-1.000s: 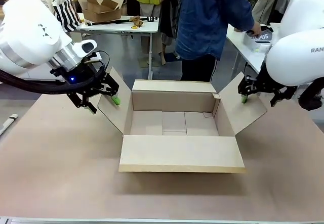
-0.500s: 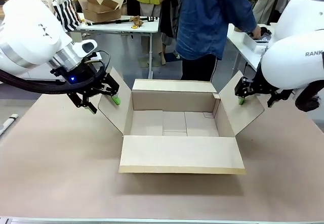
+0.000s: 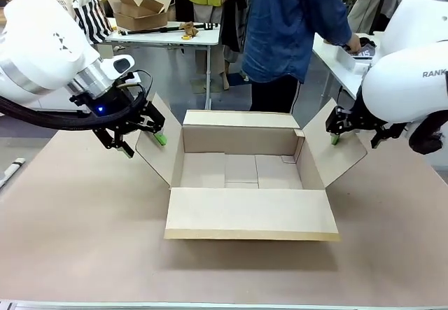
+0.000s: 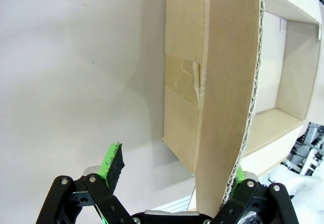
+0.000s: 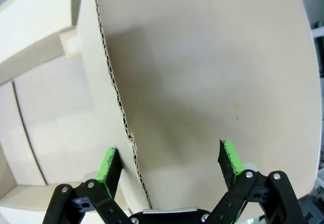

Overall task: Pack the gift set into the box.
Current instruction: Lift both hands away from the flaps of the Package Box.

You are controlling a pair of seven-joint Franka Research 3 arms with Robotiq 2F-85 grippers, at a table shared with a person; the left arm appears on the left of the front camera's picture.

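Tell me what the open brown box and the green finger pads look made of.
Open brown rectangular box: corrugated cardboard, matt; its cut flap edge shows fluting. Green finger pads: likely rubber or soft plastic, matt; the look leaves it open.

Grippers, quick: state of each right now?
Left gripper: open, straddling the left flap of the box.
Right gripper: open, straddling the right flap.

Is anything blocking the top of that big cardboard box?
Nothing visible does. The box has four flaps splayed outward and its inside is bare; the left end effector and right end effector each straddle a side flap, clear of the opening.
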